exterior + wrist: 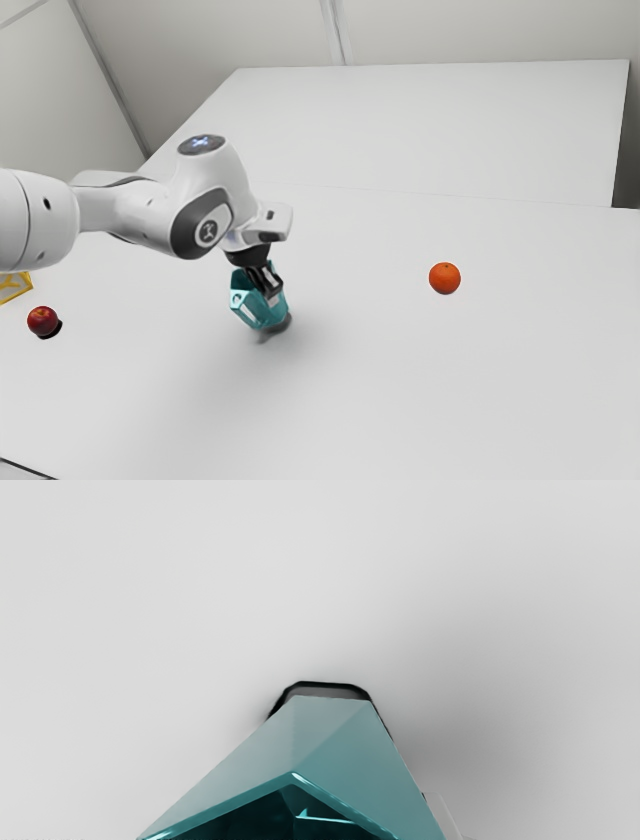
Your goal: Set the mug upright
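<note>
Mug (264, 314), teal and faceted, leans at a tilt under my gripper (268, 280) on the exterior view's left, over the white bench (400, 400). Its mouth points up and toward the exterior view's left, its base down toward the exterior view's right, with a dark shadow just below; whether the base touches the bench I cannot tell. The wrist view shows the open mouth and its bright, angled rim facing my hand, the outer walls narrowing away from it. Beyond the narrow end sits a dark-edged shape that I cannot make out. The gripper overlaps the mug near its mouth and hides part of it; whether it stands wide, narrow or holding the mug, I cannot tell. As for other things around, an orange (445, 278) lies well apart toward the exterior view's right, nearer than the mug to the faint seam that crosses the bench. A red apple (42, 320) sits on the other side of the mug, between it and the exterior view's left border, nearer to the bench edge at the lower left corner. Just beside the apple is a yellow-edged thing (14, 287), cut off by that border.
</note>
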Tool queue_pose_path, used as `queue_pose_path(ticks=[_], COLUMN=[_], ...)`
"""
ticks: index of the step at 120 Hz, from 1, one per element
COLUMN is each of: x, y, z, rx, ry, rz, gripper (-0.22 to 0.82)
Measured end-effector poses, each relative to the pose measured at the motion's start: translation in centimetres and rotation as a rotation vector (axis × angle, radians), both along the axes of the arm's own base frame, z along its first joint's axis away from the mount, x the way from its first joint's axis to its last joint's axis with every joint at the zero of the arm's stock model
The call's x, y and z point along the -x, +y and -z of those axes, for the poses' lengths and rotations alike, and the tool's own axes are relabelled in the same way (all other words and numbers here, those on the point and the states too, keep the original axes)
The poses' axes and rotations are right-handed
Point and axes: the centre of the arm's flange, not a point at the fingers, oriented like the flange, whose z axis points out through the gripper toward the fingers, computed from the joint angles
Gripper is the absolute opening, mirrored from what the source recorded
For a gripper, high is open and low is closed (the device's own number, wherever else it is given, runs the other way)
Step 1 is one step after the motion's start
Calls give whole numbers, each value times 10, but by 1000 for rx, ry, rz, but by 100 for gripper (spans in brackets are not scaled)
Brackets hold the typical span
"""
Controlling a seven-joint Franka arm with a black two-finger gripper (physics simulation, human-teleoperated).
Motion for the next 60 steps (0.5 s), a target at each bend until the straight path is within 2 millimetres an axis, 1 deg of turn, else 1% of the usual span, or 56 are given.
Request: queue_pose_path(ticks=[14,24,32,50,60], x=[1,-1,-2,-6,-7], y=[-7,-5,3,29,36], z=[7,11,13,15,17], rx=[-17,-23,-25,-26,-25], ry=[3,7,8,8,13], rz=[-14,-36,-68,-152,-184], gripper=[-18,-18,-18,-18,-16])
